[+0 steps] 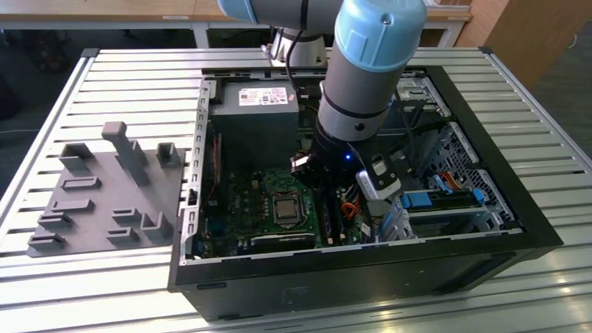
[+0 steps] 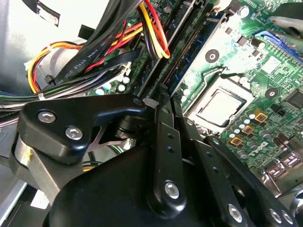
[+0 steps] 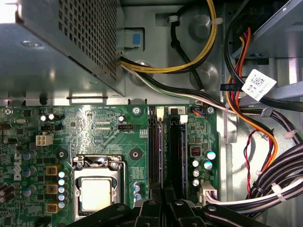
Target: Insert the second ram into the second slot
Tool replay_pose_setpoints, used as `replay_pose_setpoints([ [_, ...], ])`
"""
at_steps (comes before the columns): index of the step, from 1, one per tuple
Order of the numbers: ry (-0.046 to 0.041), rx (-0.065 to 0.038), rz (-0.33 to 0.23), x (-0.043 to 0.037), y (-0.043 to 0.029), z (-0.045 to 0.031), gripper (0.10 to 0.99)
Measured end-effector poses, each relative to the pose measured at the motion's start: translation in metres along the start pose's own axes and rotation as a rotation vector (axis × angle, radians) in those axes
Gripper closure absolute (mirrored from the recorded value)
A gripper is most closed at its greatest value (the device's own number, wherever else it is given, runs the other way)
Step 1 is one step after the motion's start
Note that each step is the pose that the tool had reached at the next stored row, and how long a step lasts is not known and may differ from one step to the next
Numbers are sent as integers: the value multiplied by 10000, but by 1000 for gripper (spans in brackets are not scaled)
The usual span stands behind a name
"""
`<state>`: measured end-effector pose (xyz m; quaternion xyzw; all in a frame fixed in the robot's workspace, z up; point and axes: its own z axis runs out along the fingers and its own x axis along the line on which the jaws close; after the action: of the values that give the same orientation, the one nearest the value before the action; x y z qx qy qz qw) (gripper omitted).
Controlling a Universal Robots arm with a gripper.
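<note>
Black tool [image 3: 163, 201] fingers [image 2: 165, 142] are pressed together, pinching the top edge of the second ram [image 3: 174, 151], which stands in the second slot directly beneath the tool. Judged from this, the stick is in and seating looks nearly complete.

The word "DELL" can be made out on the motherboard. A white label [image 1: 267, 96] with unreadable print is seen on the power supply [image 1: 254, 114] in the exterior view, and a white code tag [image 3: 258, 84] is seen on a cable [image 3: 236, 101] in the first wrist view. Other tiny white markings on the motherboard [image 3: 102, 127] stay illegible.
</note>
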<state>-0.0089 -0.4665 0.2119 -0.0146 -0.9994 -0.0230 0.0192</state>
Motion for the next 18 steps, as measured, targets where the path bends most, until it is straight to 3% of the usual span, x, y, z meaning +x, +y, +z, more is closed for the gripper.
replay_pose_setpoints([
  [18,-4,-59,108,0,-10,-15,949],
])
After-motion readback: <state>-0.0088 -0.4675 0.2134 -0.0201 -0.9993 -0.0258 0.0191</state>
